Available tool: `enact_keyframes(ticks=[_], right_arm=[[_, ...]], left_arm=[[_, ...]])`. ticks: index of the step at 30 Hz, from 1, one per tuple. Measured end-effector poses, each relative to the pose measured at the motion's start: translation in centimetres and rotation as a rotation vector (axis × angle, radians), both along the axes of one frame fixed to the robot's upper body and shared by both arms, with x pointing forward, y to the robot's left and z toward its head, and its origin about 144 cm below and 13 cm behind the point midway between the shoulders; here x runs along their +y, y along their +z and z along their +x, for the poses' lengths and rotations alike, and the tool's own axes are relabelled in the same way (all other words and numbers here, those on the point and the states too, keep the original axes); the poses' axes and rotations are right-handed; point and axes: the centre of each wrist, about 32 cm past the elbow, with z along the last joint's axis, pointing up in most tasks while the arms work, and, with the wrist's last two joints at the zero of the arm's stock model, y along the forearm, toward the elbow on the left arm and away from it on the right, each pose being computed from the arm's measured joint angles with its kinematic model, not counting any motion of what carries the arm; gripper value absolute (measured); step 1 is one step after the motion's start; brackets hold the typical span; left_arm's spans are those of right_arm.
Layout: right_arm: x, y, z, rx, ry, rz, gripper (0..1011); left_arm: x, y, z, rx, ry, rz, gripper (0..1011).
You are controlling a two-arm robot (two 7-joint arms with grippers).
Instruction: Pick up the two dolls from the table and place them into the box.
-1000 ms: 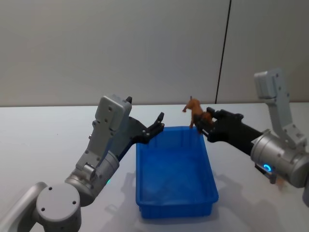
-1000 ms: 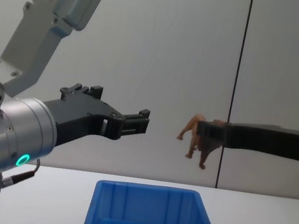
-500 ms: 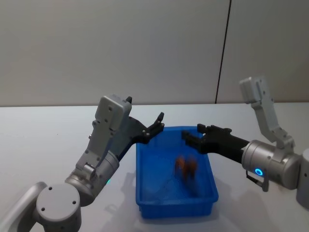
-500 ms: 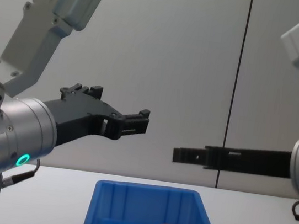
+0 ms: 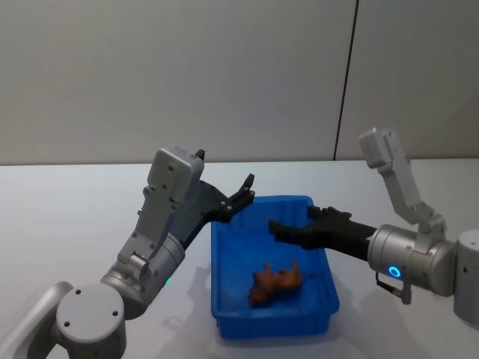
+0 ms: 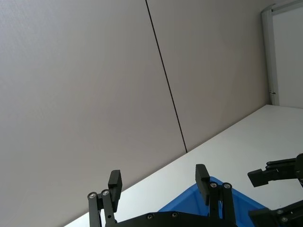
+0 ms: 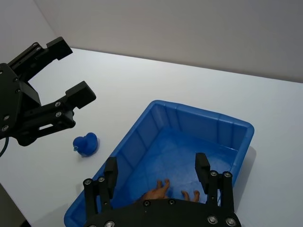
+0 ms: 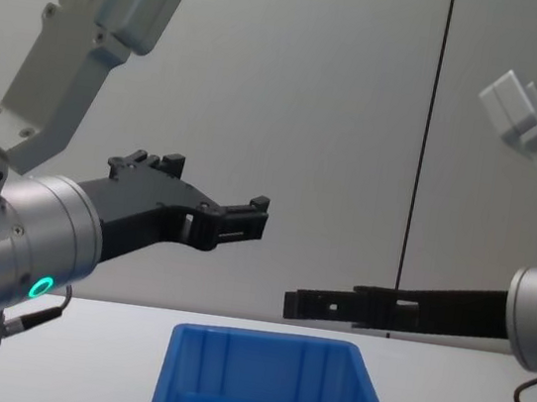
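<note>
— We've got the blue bin (image 5: 269, 325) sitting mid-table (image 5: 60, 217), and there's the reddish-brown doll (image 5: 275, 283) inside it, lying on its side on the bin floor, near the middle, slightly toward the near side.

— Nothing is touching it, either. The right gripper (image 5: 275, 230) hangs above the bin, reaching in from the right over the far half, clear of the doll.

— How do we read its jaws?

— Spread wide, nothing between them. From its own wrist camera we see both fingers (image 7: 110, 174) far apart, and down on the bin floor the doll's legs poke into sight.

— And the other arm?

— The left gripper (image 5: 244, 192) is held up just off the bin's far left corner, pointing right. Its jaws stand open too, and they're empty. The chest camera shows it high over the bin's rim against the grey wall (image 8: 295, 85). The right gripper sits lower there, facing it across a gap.

— We're spotting something else on the tabletop.

— Yes, a small blue rounded object (image 7: 85, 144). It rests on the table on the left gripper's side of the bin, near the bin's wall but not touching it. We can't tell what it is from here.
</note>
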Motion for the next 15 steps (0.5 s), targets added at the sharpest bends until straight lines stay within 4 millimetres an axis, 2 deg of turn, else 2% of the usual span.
enact_keyframes(ticks=[8,15], right_arm=[[-0.2,0.1,0.0,-0.015,-0.006,0.005,1001],[-1.2,0.3,-0.4,-0.068,-0.059,0.015,1001]], left_arm=[[0.0,0.0,0.0,0.000,0.000,0.000,999],[0.0,0.0,0.0,0.000,0.000,0.000,999]])
